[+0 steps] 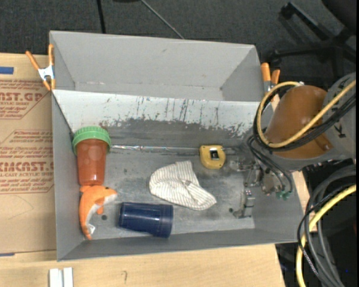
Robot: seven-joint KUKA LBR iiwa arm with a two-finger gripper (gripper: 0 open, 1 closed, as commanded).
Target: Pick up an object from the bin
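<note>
You see the grey metal bin (pixel 143 160) with a scuffed floor carrying five loose things. Along your left wall, an orange jar (pixel 91 165) lies with its green lid (pixel 91 139) pointing to the back. Just in front of it sits a small orange toy (pixel 91 208). Beside that, a dark blue cup (pixel 145 219) lies on its side near the front wall. A crumpled white striped cloth (pixel 179 186) rests mid-floor, and a yellow tape measure (pixel 212 156) sits just behind it.

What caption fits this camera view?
Robot hand inside the bin at its right end, near a crumpled white cloth.
</note>
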